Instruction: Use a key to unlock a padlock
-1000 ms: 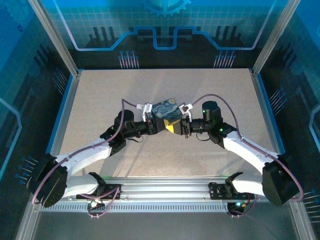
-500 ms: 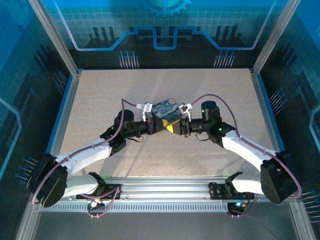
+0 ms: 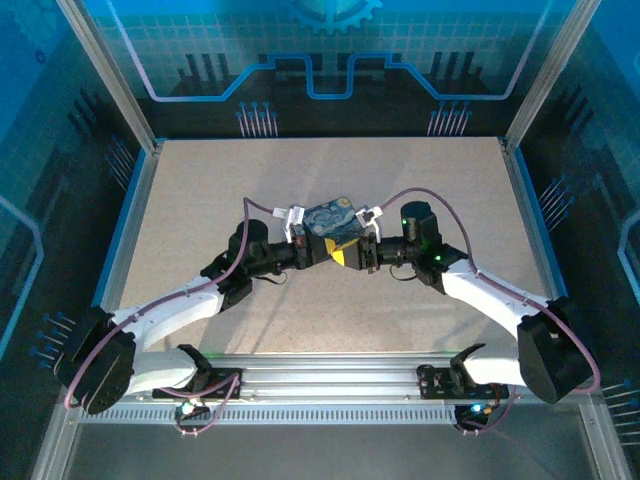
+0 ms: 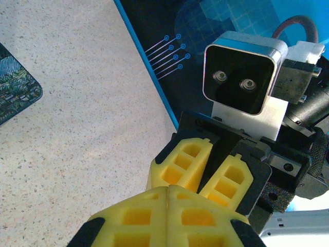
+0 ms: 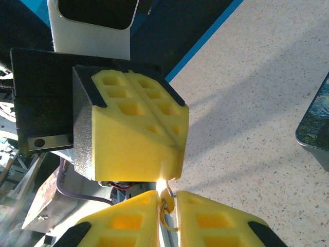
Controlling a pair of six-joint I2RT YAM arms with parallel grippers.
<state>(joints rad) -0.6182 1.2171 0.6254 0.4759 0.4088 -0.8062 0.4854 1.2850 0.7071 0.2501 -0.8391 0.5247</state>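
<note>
Yellow foam pads of the left claw (image 4: 168, 191) are pressed flat together, seam shut. Cannot tell whether anything thin is pinched inside. Right claw (image 3: 348, 257) sits tip to tip with it above the speckled beige bench (image 3: 200, 200), jaws parted by a narrow slot. In that slot is a thin pale wire loop (image 5: 165, 205), just at the left claw's tip. It probably belongs to the key or the padlock, but neither small dark metal piece can be made out on its own. Flat rectangular box with blue-and-yellow night-sky print (image 3: 335, 218) lies just behind the claws.

Judgement: the step in hand is mating key and lock between the claws. To do it well, hold one claw rigid and move only the other, slowly, along the keyhole's line. No twist until the key is fully seated. Risk: the small piece slips from the parted jaws.
</note>
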